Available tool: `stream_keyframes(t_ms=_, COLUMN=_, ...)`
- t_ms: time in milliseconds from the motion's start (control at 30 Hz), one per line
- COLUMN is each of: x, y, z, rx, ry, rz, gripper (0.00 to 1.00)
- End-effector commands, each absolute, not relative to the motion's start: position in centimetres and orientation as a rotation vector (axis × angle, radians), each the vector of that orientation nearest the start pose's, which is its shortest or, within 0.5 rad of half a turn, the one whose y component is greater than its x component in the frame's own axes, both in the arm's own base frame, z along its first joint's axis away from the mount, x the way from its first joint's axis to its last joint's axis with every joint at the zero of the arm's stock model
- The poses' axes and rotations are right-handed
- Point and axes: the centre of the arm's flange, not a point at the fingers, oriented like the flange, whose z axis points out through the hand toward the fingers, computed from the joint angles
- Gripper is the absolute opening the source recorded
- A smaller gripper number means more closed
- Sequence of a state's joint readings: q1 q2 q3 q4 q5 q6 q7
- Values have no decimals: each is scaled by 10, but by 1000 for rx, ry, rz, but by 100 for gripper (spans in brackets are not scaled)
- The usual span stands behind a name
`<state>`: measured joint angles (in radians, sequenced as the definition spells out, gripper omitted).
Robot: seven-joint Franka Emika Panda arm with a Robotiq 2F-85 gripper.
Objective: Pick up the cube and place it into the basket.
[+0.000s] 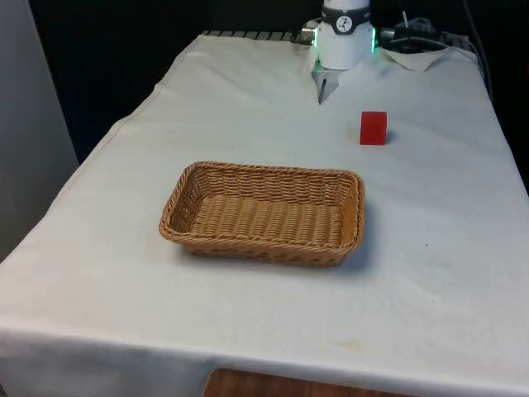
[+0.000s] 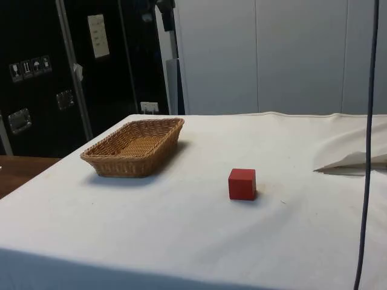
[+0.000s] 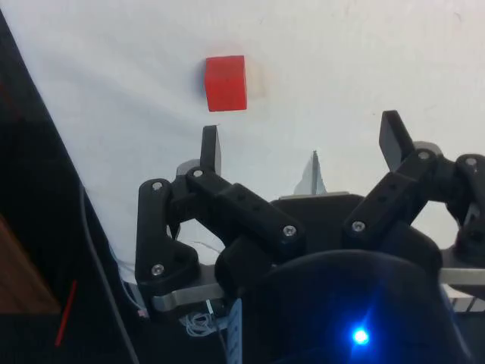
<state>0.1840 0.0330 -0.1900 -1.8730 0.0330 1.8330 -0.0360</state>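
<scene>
A red cube [image 1: 373, 128] sits on the white cloth at the far end of the table, toward the front view's right; it also appears in the side view [image 2: 242, 183] and the wrist view [image 3: 226, 83]. The wicker basket [image 1: 183, 191] stands empty in the middle of the table, nearer the camera than the cube [image 2: 100, 158]. My gripper [image 3: 301, 145] hangs high above the cloth, open, with nothing between its fingers [image 3: 210, 149]. The cube lies well apart from it, off to one finger's side.
The arm's base [image 1: 345, 37] stands at the table's far end, with a fold of cloth [image 1: 326, 85] in front of it. A dark cable [image 2: 366, 151] hangs down at the side view's right. Table edges drop off on both sides.
</scene>
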Motion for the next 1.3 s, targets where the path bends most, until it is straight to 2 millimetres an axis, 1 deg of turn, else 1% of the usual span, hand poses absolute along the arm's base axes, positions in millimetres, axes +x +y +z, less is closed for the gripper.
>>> stream_keyframes(t_ms=0, x=562, y=0, z=485, rx=-3112, ry=-31, rz=112, gripper=100)
stream_keyframes(t_ms=300, x=548, y=1, z=488, rx=-3108, ry=-34, rz=84, gripper=100)
stream_keyframes(t_ms=333, x=550, y=0, z=486, rx=-3105, ry=-34, rz=102, gripper=100)
stream_keyframes(t_ms=600, x=536, y=-1, z=490, rx=-3102, ry=-37, rz=61, gripper=100)
stream_keyframes(t_ms=667, x=536, y=-1, z=487, rx=-3097, ry=-37, rz=81, gripper=100)
stream_keyframes(t_ms=733, x=530, y=-1, z=490, rx=-3099, ry=-40, rz=49, gripper=100)
stream_keyframes(t_ms=967, x=518, y=-1, z=490, rx=-3097, ry=-45, rz=32, gripper=100)
stream_keyframes(t_ms=1000, x=521, y=-1, z=489, rx=-3090, ry=-43, rz=54, gripper=100)
stream_keyframes(t_ms=1033, x=515, y=-1, z=491, rx=-3099, ry=-47, rz=29, gripper=100)
stream_keyframes(t_ms=1267, x=504, y=-2, z=491, rx=-3114, ry=-59, rz=15, gripper=100)
